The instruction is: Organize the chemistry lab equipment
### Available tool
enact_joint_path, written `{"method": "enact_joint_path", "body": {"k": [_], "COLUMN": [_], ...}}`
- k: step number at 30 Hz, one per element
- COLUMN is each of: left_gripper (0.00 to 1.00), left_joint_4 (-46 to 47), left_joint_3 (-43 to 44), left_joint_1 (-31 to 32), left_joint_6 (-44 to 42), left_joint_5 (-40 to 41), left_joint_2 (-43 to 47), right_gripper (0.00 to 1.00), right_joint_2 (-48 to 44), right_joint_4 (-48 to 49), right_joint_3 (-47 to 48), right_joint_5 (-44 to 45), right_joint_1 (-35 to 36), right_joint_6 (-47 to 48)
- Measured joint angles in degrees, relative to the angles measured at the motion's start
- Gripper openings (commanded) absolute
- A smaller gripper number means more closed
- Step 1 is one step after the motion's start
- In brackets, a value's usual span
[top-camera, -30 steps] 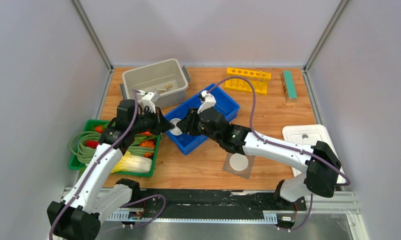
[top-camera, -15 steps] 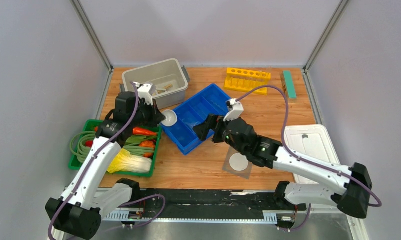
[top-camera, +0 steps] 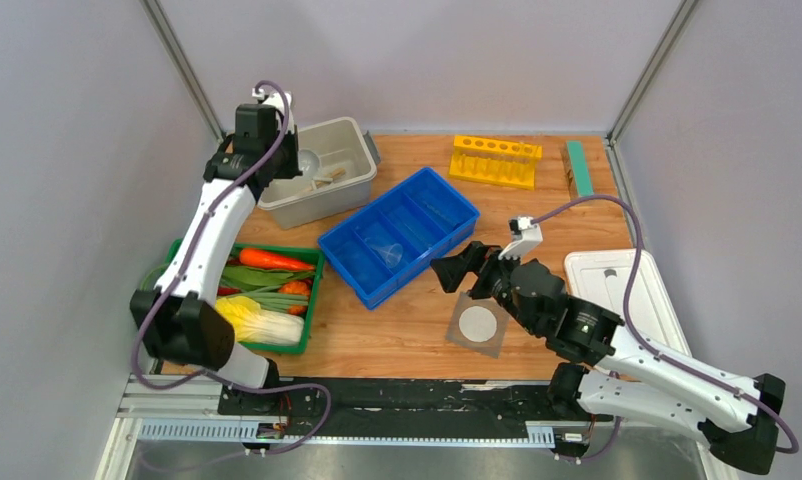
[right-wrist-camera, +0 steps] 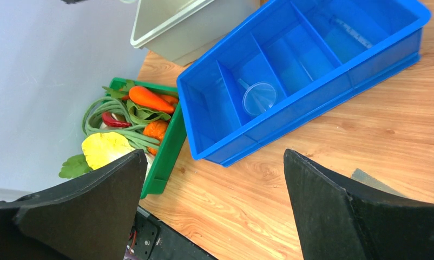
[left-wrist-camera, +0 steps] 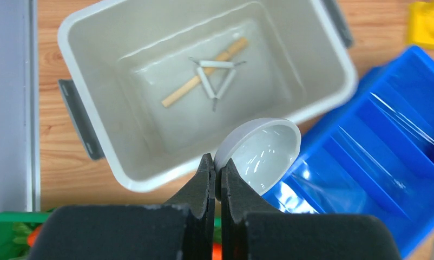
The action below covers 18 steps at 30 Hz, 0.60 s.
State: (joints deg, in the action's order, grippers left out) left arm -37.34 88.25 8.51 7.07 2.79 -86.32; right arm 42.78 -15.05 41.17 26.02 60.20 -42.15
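My left gripper is shut on the rim of the clear round dish and holds it tilted over the near rim of the grey bin. A white triangle and a wooden stick lie in that bin. From above, the dish hangs over the bin. My right gripper stands wide open and holds nothing, above the table between the blue tray and the grey square mesh with white disc. A clear funnel and a thin clear rod lie in the blue tray.
A green basket of vegetables sits at the left, just near of the grey bin. A yellow rack and a green block stand at the back right. A white lid lies at the right edge.
The left gripper has carried the dish from beside the blue tray up and back over the grey bin. The right gripper has opened wide and drawn back from the tray toward the mesh.
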Motion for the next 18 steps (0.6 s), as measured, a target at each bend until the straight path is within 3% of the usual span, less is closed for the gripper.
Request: {"method": "enact_joint_path", "body": {"k": [9, 12, 18], "left_gripper": [0.02, 0.08, 0.11], "left_joint_4": [-5.66, -7.69, -10.56], "left_joint_3": [14.84, 18.27, 24.04], "left_joint_1": [-4.85, -5.60, -6.36], "left_joint_6": [0.00, -0.02, -0.55], "left_joint_5": [0.55, 0.52, 0.76], "left_joint_2": [-21.42, -25.86, -32.41], "right_gripper": [1.00, 1.00, 1.00], "right_joint_2": [-7.26, -7.04, -4.76], "right_joint_4": [-4.22, -5.27, -5.64], "right_joint_3": [-2.16, -2.25, -2.21], "right_joint_5": [6.34, 8.20, 9.79], "right_joint_1": [0.00, -0.02, 0.00], "right_joint_6": [-0.09, -0.17, 0.28]}}
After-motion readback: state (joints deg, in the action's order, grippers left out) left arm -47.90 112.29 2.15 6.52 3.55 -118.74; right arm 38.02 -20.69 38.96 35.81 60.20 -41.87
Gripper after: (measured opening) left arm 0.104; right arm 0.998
